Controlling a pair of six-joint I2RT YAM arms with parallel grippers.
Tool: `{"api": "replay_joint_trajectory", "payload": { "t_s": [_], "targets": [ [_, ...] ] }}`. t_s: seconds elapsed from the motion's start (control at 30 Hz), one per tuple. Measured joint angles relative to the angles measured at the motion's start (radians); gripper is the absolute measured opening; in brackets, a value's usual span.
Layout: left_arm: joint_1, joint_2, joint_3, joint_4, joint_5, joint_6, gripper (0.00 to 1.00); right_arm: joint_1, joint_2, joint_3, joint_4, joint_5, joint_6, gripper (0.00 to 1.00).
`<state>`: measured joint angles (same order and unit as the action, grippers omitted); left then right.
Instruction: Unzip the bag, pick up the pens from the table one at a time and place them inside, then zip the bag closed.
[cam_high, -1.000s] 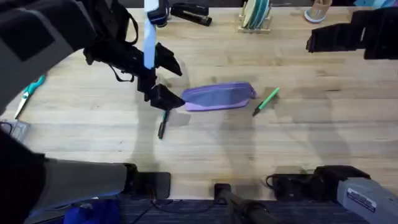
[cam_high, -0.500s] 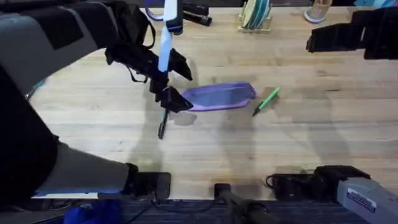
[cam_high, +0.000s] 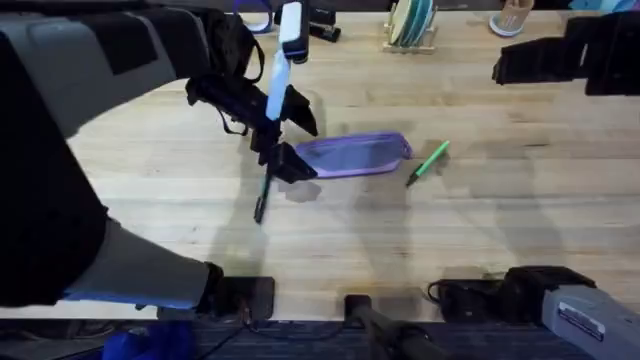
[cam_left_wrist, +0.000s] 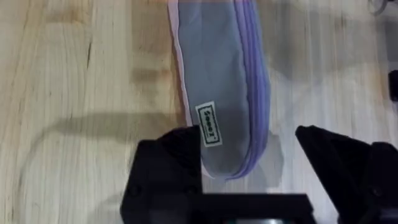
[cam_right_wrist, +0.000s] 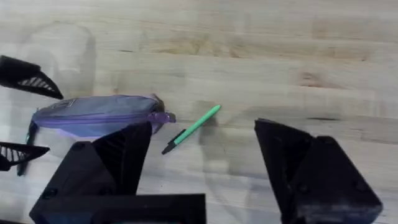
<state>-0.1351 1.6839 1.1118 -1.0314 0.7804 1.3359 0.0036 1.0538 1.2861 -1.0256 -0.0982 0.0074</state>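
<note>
The left gripper (cam_left_wrist: 249, 155) stands with its two black fingers spread wide, one on each side of the near end of the lavender pencil pouch (cam_left_wrist: 221, 81). That end of the pouch sits in the gap between the fingers; whether either finger touches the fabric I cannot tell. The grey-blue side panel faces the wrist camera, with a small white label (cam_left_wrist: 209, 124) on it close to one finger, and the purple zipper seam (cam_left_wrist: 256, 93) runs along the pouch's edge away from the claw.

From overhead, the left gripper (cam_high: 285, 150) is at the pouch's (cam_high: 355, 155) left end. Just beyond the claw on the side toward the arm bases, the black pen (cam_high: 262, 200) lies on the butcher-block table (cam_high: 450, 240), running away from the pouch end. Past the pouch's far end, just beside it, the green pen (cam_high: 428, 162) lies slanted on the wood.

The right gripper (cam_right_wrist: 202, 162) is held above the table, well apart from the pouch, with its fingers spread wide and nothing between them. Under it, the right wrist view shows the pouch (cam_right_wrist: 93, 115), closed, and the green pen (cam_right_wrist: 191, 129) near the pouch's end.
</note>
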Motion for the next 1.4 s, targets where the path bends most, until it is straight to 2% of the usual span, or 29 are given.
{"api": "replay_joint_trajectory", "payload": {
  "t_s": [0.07,0.1,0.2,0.27,0.5,1.1,1.23,1.4],
  "targets": [
    [0.0,0.0,0.0,0.001,-0.003,0.0,0.88,0.0,0.0,0.0,0.0,0.0,0.0,0.996],
    [0.0,0.0,0.0,0.001,-0.003,-0.001,0.813,0.0,0.0,0.0,0.0,0.0,0.0,0.996],
    [0.0,0.0,0.0,0.004,-0.01,-0.002,0.53,0.0,0.0,0.0,0.0,0.0,0.0,0.995],
    [0.0,0.0,0.0,0.008,-0.016,-0.001,0.381,0.0,0.0,0.0,0.0,0.0,0.0,0.996],
    [0.0,0.0,0.003,0.016,-0.02,0.0,0.059,0.0,0.0,0.0,0.0,0.0,0.0,0.996],
    [-0.001,0.0,0.003,0.015,-0.022,0.0,0.041,0.0,0.0,0.0,-0.015,-0.001,-0.007,0.995],
    [-0.001,0.0,0.003,0.017,-0.022,0.0,0.041,-0.009,0.0,0.0,-0.011,-0.041,-0.097,0.995],
    [-0.001,0.0,0.003,0.018,-0.022,0.0,0.041,-0.071,0.021,0.002,-0.035,-0.156,-0.268,0.995]
  ]
}}
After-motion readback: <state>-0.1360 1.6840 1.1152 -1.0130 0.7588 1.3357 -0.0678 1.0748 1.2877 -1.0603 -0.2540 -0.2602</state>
